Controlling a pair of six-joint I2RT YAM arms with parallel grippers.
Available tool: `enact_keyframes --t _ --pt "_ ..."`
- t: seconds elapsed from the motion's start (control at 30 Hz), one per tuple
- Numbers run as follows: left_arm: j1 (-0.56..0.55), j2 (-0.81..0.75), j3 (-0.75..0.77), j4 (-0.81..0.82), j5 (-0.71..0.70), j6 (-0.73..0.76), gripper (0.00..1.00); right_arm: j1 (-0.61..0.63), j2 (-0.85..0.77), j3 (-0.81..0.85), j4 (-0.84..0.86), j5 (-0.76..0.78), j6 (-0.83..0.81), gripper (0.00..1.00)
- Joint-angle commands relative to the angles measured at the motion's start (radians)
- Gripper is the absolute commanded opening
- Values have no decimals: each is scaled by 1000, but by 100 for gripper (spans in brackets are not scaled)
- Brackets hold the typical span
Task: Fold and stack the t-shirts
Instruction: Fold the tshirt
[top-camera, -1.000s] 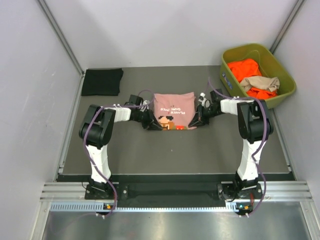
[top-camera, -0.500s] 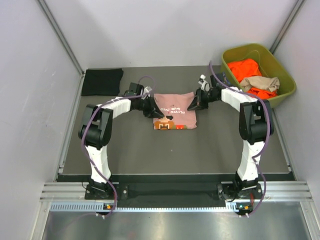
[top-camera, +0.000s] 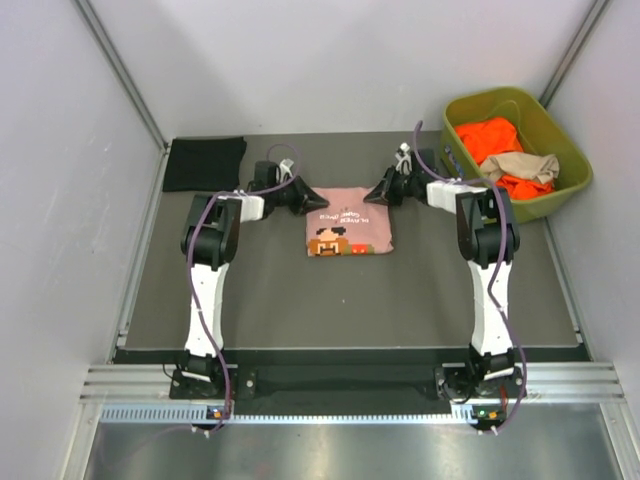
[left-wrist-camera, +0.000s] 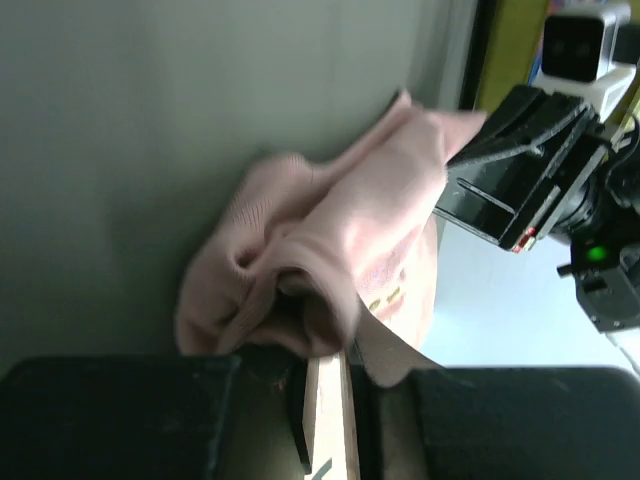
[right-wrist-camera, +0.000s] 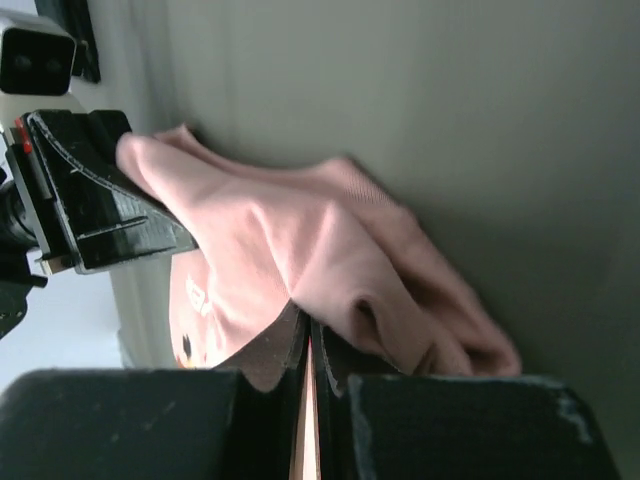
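Pinching with the left claw (left-wrist-camera: 325, 400): jaws almost together on a bunched wad of the pink t-shirt (left-wrist-camera: 340, 230), cloth puckered right at the tips. Likewise on the right claw (right-wrist-camera: 307, 345): jaws pressed tight, with a fold of pink cloth caught between and spilling out above. Facing each other across the fabric, near but apart.

From above: gripped at the two far corners, left claw on the left corner and right claw on the right. From there, spreading toward the arm bases as a near-square fold on the counter (top-camera: 250, 290), printed face up. So: garment on the near side of both claws, with the held edge running left to right between them. Cannot tell whether that edge rests on the counter or hangs just off it.

Off in the far left corner, a folded black t-shirt (top-camera: 204, 163), well apart from the pink one. At the far right, an olive bin (top-camera: 568, 150) holding an orange t-shirt (top-camera: 488, 135) with a tan t-shirt (top-camera: 522, 166) on top.

Probably in hand: finishing the pink fold, or readying to carry it over onto the black one. If stacking there, a move leftward and slightly farther back, on the left arm's side. Best done level, with both corners taut, to avoid undoing the fold through slack. Both bin shirts not yet folded.
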Motion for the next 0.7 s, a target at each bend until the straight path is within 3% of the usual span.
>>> enact_keyframes --t 0.0,0.27,0.67 --pt "45 33 60 88 -81 24 18 -22 32 74 137 95 15 0" --pt "63 41 160 -29 -90 76 19 -40 -1 138 40 117 29 0" --pt "76 171 293 -55 -124 62 18 -45 101 146 -37 207 -35 0"
